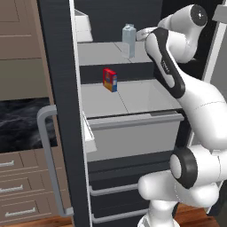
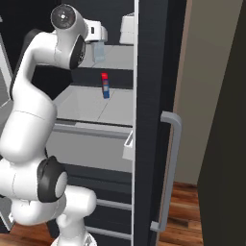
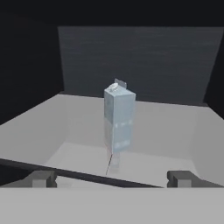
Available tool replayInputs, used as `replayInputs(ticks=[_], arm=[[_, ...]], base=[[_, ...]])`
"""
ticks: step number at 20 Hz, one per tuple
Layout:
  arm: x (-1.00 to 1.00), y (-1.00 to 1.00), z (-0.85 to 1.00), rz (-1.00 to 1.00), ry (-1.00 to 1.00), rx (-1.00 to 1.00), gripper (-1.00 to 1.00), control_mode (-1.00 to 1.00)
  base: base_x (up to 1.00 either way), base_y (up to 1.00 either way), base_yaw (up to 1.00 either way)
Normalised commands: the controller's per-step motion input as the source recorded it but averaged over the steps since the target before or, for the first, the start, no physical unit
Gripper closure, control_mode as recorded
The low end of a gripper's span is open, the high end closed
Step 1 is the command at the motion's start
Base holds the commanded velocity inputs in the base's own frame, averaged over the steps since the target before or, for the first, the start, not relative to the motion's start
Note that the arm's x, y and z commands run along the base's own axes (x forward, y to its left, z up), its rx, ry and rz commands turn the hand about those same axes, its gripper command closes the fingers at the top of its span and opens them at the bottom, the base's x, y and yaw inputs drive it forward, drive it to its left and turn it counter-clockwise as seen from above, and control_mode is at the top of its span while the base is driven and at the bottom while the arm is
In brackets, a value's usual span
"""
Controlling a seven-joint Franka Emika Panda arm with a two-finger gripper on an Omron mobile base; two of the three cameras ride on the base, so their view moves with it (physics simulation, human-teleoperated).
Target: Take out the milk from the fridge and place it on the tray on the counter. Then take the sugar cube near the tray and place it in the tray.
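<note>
The fridge stands open with both doors swung out. On its upper light grey shelf stands the milk, a pale carton with a gabled top, upright and alone. My gripper is open and points straight at the milk, a short way in front of it and touching nothing. Its fingertips stand wide apart at the shelf's front edge. The hand hovers straight in front of the carton. The tray and the sugar cube are out of view.
A red, blue and yellow box stands on the shelf below the milk. Under it are a grey drawer and dark drawers. The left door's bar handle and the right door flank the arm. The counter lies left.
</note>
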Motion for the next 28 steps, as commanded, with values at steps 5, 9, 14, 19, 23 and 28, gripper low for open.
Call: replayInputs(ticks=[5,9,14,19,23,28], arm=[[0.32,0.16,-0.07,-0.02,0.00,0.00,-1.00,-1.00],[0.47,0.11,-0.04,0.00,0.00,0.00,-1.00,-1.00],[0.46,0.02,0.00,0.00,0.01,0.00,-1.00,-1.00],[0.48,-0.01,0.00,0.00,0.05,0.00,-1.00,-1.00],[0.38,-0.03,0.00,0.00,0.04,0.00,-1.00,-1.00],[0.17,-0.01,0.00,0.03,0.00,0.01,-1.00,-1.00]], base=[[0.00,0.00,0.00],[0.00,0.00,0.00],[0.00,0.00,0.00],[0.00,0.00,0.00],[0.00,0.00,0.00],[0.00,0.00,0.00]])
